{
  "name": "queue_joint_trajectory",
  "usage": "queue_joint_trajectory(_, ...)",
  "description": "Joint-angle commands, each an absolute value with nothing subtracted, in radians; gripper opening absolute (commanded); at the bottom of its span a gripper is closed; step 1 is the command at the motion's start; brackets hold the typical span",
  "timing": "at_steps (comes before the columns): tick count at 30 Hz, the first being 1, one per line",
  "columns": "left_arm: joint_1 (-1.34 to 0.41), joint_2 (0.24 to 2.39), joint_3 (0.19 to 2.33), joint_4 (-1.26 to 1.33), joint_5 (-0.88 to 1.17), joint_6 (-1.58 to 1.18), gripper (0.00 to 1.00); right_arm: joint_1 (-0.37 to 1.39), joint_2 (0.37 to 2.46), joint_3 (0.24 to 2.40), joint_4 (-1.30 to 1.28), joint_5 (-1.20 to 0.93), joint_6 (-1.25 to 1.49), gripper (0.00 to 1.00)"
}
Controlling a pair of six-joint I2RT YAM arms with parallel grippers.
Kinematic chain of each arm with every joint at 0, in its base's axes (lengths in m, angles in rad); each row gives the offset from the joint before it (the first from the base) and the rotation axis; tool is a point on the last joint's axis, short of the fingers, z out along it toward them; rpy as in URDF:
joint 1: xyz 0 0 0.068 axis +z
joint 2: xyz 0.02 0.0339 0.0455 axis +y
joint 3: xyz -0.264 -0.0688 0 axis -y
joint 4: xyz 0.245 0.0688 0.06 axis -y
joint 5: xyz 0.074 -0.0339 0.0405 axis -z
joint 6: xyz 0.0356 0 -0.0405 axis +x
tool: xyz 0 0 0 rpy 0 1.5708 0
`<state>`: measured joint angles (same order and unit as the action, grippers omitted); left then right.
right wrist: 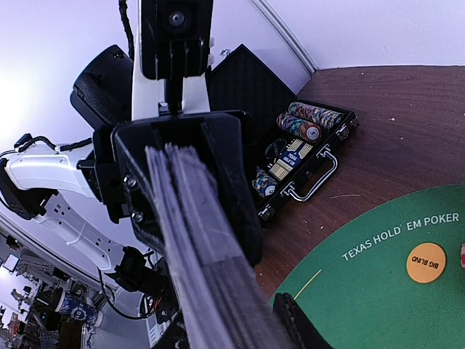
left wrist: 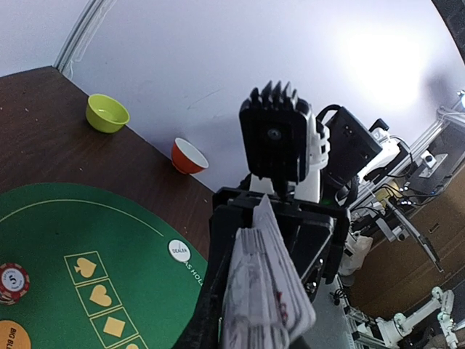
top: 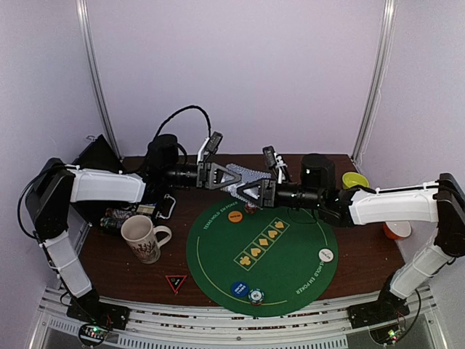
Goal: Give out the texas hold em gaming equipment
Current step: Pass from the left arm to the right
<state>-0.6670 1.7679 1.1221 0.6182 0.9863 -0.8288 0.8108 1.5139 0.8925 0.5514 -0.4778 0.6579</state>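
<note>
A deck of playing cards [top: 242, 179] with grey-blue backs is held in the air over the far edge of the green poker mat [top: 218, 262]. My left gripper [top: 229, 177] is shut on one end and my right gripper [top: 248, 190] is shut on the other. The deck shows in the left wrist view [left wrist: 261, 291] and the right wrist view [right wrist: 211, 276]. On the mat lie an orange button [top: 235, 216], a red-white chip stack [top: 250, 208], a white dealer button [top: 326, 254], a blue button [top: 240, 289] and a teal-white chip stack [top: 255, 296].
A patterned mug [top: 142, 238] stands left of the mat. An open black chip case [top: 127, 214] lies behind it. A yellow-green bowl [top: 354, 179] and an orange bowl [top: 397, 230] sit at the right. A red triangle marker [top: 176, 282] lies near the front.
</note>
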Motion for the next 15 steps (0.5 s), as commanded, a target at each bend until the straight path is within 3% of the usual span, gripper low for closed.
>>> queue_joint_trajectory(1, -0.711, 1.758, 1.120, 0.573, 1.037, -0.790, 0.26, 0.808, 1.488, 0.909, 0.582, -0.482, 0.646, 0.28)
queue_joint_trajectory(7, -0.713, 1.754, 1.118, 0.555, 1.032, -0.766, 0.26, 0.807, 1.500, 0.919, 0.534, -0.499, 0.646, 0.16)
queue_joint_trajectory(10, -0.711, 1.752, 1.117, 0.543, 1.031, -0.754, 0.32, 0.807, 1.497, 0.923, 0.461, -0.507, 0.626, 0.00)
queue_joint_trajectory(15, -0.711, 1.753, 1.113, 0.534, 1.029, -0.741, 0.44, 0.793, 1.478, 0.898, 0.397, -0.536, 0.614, 0.00)
